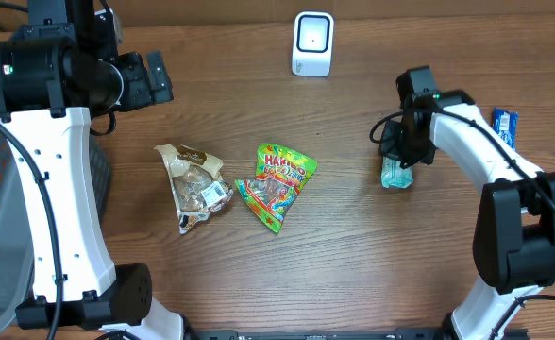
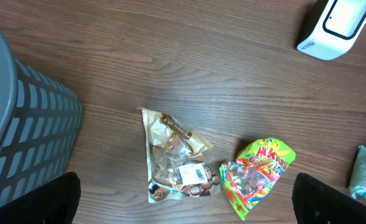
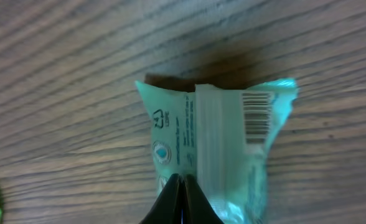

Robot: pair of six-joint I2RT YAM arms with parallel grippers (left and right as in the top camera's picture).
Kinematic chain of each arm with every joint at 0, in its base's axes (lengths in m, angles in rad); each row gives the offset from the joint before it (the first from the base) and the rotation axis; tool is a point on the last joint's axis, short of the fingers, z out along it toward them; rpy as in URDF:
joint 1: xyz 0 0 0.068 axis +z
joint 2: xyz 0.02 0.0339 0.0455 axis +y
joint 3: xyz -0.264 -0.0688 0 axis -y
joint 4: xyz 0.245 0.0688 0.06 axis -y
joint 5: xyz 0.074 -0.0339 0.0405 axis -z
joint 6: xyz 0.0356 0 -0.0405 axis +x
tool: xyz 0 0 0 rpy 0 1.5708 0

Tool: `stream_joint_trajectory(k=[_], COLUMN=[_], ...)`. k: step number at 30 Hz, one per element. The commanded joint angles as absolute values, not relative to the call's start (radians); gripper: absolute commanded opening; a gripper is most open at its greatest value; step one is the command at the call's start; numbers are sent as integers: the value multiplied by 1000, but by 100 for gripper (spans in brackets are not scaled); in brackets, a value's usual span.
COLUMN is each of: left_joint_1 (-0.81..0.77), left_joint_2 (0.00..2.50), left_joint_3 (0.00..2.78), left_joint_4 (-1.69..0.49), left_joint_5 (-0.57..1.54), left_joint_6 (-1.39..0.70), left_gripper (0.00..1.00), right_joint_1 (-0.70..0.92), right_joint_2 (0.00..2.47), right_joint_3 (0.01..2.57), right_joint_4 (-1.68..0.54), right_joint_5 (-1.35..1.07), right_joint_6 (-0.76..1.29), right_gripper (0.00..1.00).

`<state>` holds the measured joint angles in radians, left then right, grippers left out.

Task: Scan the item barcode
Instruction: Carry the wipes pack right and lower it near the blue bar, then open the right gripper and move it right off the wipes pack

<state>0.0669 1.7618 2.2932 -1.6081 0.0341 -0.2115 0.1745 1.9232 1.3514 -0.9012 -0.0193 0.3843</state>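
A teal packet (image 3: 226, 143) lies on the wood table at the right, back side up, with its barcode (image 3: 256, 115) showing near the top right corner. My right gripper (image 3: 182, 186) is shut, its two black fingertips pinched together on the packet's film beside the centre seam. From overhead, that gripper (image 1: 405, 156) sits right over the teal packet (image 1: 396, 176). The white scanner (image 1: 312, 42) stands at the back centre, also in the left wrist view (image 2: 332, 25). My left gripper (image 2: 186, 208) hangs high and open over the table's left, holding nothing.
A brown snack bag (image 1: 194, 184) with a white barcode label (image 2: 192, 171) and a green gummy bag (image 1: 277, 184) lie mid-table. A blue packet (image 1: 505, 126) sits at the far right, by the right arm. A grey slatted basket (image 2: 21, 124) stands off the left side.
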Motion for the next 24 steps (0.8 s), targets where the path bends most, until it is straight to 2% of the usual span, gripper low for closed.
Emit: stream_joint_trajectory(k=[1, 11, 18, 21, 24], left_joint_1=[63, 63, 63, 63, 63], left_joint_2=[1745, 1745, 1745, 1745, 1745], left_joint_3=[2293, 2293, 2293, 2293, 2293], left_joint_4=[-1608, -1608, -1608, -1608, -1608], left_joint_5=[44, 44, 44, 44, 44], left_joint_6=[-229, -229, -229, -229, -229], left_gripper=[100, 100, 100, 100, 100], right_joint_1=[175, 175, 175, 166, 140], right_joint_2=[1927, 1927, 1926, 1913, 1873], right_joint_3=[1283, 1184, 1186, 1198, 1234], right_joint_4=[-860, -842, -844, -842, -844], right_joint_5=[-1, -9, -274, -462, -551], right_joint_6=[387, 395, 251, 199, 181], right_gripper=[4, 5, 20, 30, 40])
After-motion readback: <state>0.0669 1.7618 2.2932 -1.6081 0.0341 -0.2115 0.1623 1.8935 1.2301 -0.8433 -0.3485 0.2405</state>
